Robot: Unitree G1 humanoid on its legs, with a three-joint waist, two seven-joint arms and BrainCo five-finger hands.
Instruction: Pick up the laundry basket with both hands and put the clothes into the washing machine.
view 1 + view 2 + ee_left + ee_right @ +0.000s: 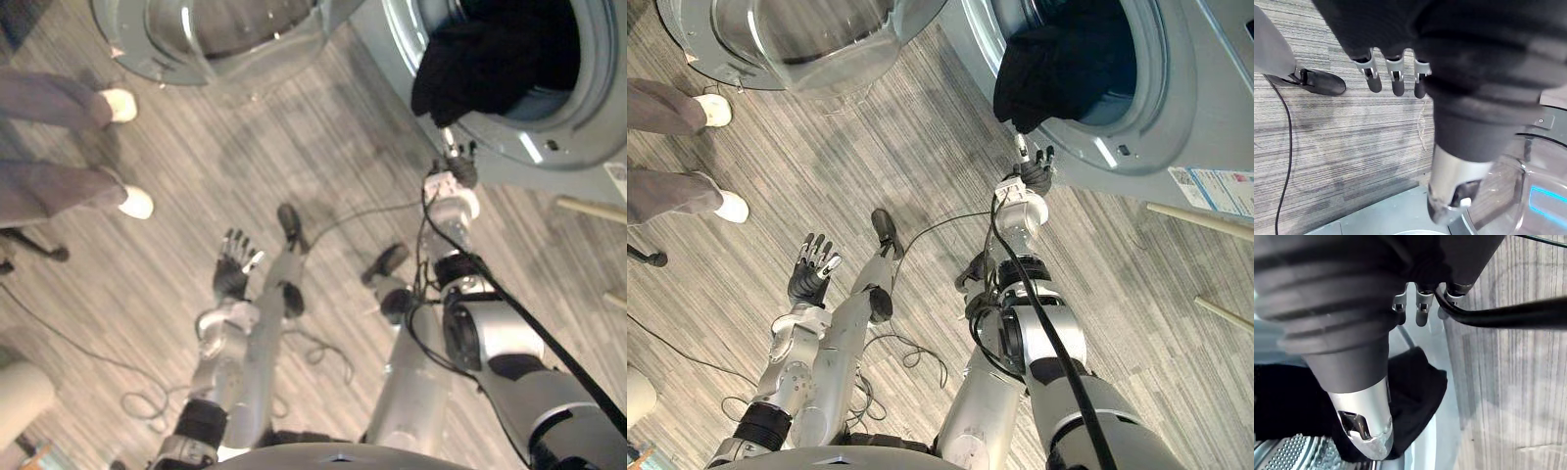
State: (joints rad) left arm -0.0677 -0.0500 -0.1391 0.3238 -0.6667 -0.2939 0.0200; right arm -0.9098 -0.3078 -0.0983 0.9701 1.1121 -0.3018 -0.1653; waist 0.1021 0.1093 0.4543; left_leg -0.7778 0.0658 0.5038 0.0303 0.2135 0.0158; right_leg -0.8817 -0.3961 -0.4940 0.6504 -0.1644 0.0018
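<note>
The washing machine (pixel 1176 147) stands at the upper right with its round drum mouth open. A black garment (pixel 1058 69) hangs out of the drum over the lower rim and also shows past the fingers (pixel 1415 396). My right hand (pixel 1031 176) is raised just below that garment, close to the rim, with straight fingers and nothing held. My left hand (pixel 810 274) hovers over the bare floor at the lower left, fingers spread and empty.
The machine's glass door (pixel 225 29) swings open at the upper left. A person's legs with white shoes (pixel 135 203) stand at the left edge. Pale wooden slats (pixel 1200 220) lie on the floor below the machine at the right edge.
</note>
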